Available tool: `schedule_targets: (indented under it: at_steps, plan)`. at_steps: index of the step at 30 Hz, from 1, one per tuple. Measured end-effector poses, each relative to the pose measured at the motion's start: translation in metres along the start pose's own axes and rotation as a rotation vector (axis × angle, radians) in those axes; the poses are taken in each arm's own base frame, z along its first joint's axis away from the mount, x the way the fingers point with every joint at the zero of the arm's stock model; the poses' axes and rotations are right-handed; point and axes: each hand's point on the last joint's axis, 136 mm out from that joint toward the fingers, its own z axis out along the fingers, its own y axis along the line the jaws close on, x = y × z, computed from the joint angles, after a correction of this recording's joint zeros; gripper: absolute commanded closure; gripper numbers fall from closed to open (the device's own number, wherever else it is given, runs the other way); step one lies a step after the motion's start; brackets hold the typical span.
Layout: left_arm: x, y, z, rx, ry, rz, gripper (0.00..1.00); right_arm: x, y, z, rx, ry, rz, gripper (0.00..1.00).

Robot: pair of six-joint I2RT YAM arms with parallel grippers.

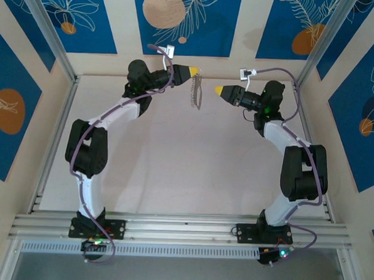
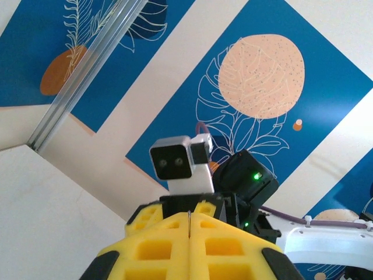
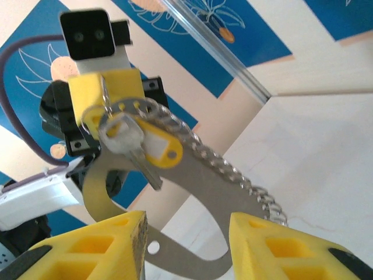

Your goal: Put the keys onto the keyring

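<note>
The keyring (image 3: pixel 195 189) is a flat grey metal loop, and my left gripper (image 3: pixel 104 93) is shut on its top end. In the left wrist view its thin edge (image 2: pixel 190 224) shows between the closed yellow fingers (image 2: pixel 157 245). A metal chain forms a jagged silvery row along the loop's outer edge. A silver key with a yellow tag (image 3: pixel 133 142) dangles near the left gripper. My right gripper (image 3: pixel 186 224) is open, its fingers still short of the loop. From above, the keyring (image 1: pixel 198 97) and key (image 1: pixel 191 90) hang below the left gripper (image 1: pixel 194 71), with the right gripper (image 1: pixel 220 90) just to their right.
Both arms are raised over the far middle of the white table (image 1: pixel 173 170). Aluminium frame posts (image 1: pixel 48 38) and blue patterned walls (image 1: pixel 181 20) close in the back and sides. The right arm's wrist camera (image 2: pixel 175 160) faces the left gripper closely.
</note>
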Motion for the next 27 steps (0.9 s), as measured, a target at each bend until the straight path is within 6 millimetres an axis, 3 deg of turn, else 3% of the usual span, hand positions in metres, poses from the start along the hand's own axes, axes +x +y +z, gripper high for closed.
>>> schedule_targets:
  at_steps: [12,20,27]
  plan:
    - [0.001,-0.002,0.003,0.004,-0.013,-0.010,1.00,-0.064,0.024,0.009,-0.031,-0.188,-0.045,0.58]
    - [0.002,-0.001,0.004,-0.004,-0.041,-0.012,1.00,-0.059,0.014,0.034,-0.086,-0.212,0.031,0.58]
    - [0.003,0.003,0.003,-0.018,-0.060,-0.016,1.00,-0.051,0.020,0.052,-0.128,-0.206,0.054,0.59]
